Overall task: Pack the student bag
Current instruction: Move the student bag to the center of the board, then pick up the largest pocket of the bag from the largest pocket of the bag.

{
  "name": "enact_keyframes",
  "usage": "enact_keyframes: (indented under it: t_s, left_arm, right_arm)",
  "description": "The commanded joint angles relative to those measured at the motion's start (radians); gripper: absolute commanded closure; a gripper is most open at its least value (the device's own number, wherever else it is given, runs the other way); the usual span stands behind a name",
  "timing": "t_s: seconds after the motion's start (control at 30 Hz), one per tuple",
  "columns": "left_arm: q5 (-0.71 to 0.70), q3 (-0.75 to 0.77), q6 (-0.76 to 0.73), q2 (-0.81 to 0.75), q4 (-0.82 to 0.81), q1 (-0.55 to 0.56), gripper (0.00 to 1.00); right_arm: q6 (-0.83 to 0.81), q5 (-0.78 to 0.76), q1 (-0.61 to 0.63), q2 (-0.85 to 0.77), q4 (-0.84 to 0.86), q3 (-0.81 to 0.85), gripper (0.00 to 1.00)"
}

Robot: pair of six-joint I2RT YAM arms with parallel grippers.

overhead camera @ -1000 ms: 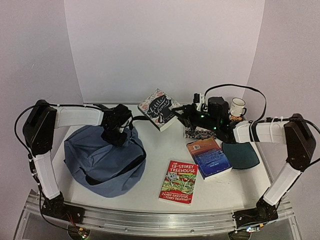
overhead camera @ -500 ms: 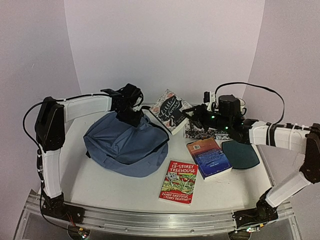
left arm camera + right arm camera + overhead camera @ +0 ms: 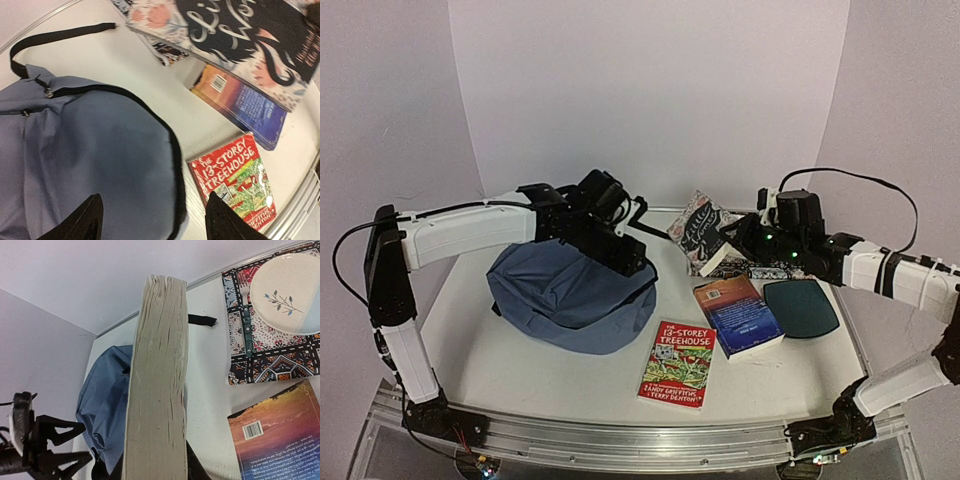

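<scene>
imo student bag (image 3: 565, 300) soft, floppy, probably light; grab zipper rim (image 3: 174, 150), not loose cloth. left pincer (image 3: 154, 200) wide open, empty. right pincer (image 3: 155, 467) clamped on floral book (image 3: 157, 380).

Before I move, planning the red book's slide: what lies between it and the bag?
Nothing: a narrow strip of bare table beside the bag, clearest in left wrist view.
</scene>
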State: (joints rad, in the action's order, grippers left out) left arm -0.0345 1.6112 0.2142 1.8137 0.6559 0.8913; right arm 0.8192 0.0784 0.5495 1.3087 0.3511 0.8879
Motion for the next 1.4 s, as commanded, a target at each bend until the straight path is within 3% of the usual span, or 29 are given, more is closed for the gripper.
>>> enact_keyframes:
  t_s: [0.0,0.27,0.5,0.63,0.97,1.17,1.37]
  left_arm:
    - [-0.001,-0.024,0.021,-0.005,-0.018,0.051,0.27]
    - [-0.111,-0.054,-0.002,0.059,-0.012,0.082,0.26]
    - [-0.114,-0.048,-0.013,0.11,-0.006,0.083,0.31]
    - [-0.132,-0.039,-0.015,0.111,-0.001,0.083,0.46]
    - [-0.309,0.002,-0.04,0.045,0.065,0.08,0.96]
    - [-0.425,0.062,-0.047,-0.005,0.107,0.054,1.0]
    - [-0.436,0.126,-0.062,-0.022,0.122,0.001,1.0]
  right_arm:
    - [-0.025,-0.022,0.004,-0.055,0.063,0.007,1.0]
    - [-0.011,-0.013,0.002,-0.062,0.063,-0.015,1.0]
    - [-0.005,-0.015,0.001,-0.074,0.063,-0.024,1.0]
    - [-0.005,-0.014,0.003,-0.075,0.063,-0.026,1.0]
    - [0.031,0.057,0.002,-0.043,0.055,0.004,1.0]
    - [0.13,0.125,0.004,-0.017,0.09,-0.007,1.0]
    - [0.277,0.195,0.005,0.017,0.211,-0.059,1.0]
